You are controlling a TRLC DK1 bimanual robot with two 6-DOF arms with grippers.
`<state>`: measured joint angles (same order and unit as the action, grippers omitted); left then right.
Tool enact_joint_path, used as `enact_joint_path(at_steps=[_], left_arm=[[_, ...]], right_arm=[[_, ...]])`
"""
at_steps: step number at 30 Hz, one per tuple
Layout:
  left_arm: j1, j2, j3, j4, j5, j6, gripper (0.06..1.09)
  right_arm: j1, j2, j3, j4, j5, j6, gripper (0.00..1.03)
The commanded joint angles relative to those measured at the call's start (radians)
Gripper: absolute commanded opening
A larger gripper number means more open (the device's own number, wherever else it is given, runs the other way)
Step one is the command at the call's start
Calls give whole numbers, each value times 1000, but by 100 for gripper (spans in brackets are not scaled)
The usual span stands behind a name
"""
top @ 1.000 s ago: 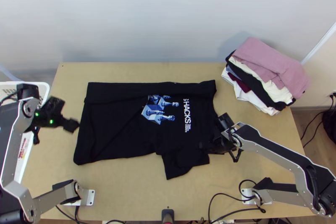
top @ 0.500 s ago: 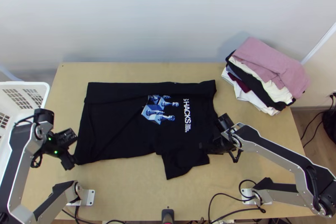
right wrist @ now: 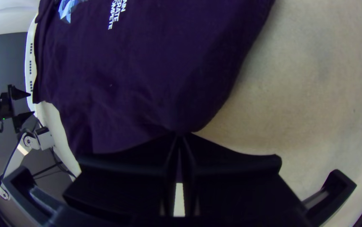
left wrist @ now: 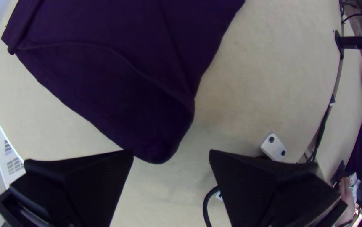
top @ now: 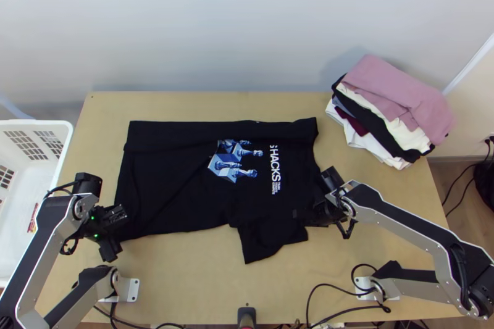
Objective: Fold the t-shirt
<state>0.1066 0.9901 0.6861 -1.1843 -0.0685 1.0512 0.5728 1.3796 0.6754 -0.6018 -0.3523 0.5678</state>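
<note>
White, an openwork basket [top: 57,162] is standing beside the left edge of the pale wooden worktop [top: 185,279]. Next to it, the left hand [top: 118,232] is hanging released at the near left corner of the t-shirt; in the left wrist view its black fingers [left wrist: 84,180] are standing wide apart, with that dark corner lying between their tips.

From there, the black t-shirt [top: 167,187] is stretching across the middle of the worktop, its hem end lying to the left and its collar end to the right. A long strip is lying folded over along the far side, and a blue-and-white chess print [top: 231,165] is showing right of centre. One short sleeve [top: 265,245] is pointing toward the near edge.

Just beside that sleeve, the right hand [top: 297,213] is clenching the shirt's near right part, its fingertips pressing together on the cloth.

Farther right, a stack of folded clothes [top: 395,97] is resting at the worktop's far corner, mauve lying on top of cream, black, maroon and white.
</note>
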Motion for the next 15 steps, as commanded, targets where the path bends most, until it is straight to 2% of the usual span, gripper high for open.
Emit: enact_joint_path(at_steps=[1, 3, 8, 15], left_arm=[[-5, 15, -37, 31, 4, 0, 75], [-4, 19, -45, 48, 27, -2, 62], [21, 21, -57, 89, 105, 9, 11], [193, 74, -46, 129, 156, 109, 10]], right_arm=[[-7, -8, -34, 8, 4, -14, 3], [-7, -14, -34, 8, 6, -14, 3], [-14, -33, -39, 5, 6, -20, 3], [-44, -47, -53, -6, 7, -45, 3]])
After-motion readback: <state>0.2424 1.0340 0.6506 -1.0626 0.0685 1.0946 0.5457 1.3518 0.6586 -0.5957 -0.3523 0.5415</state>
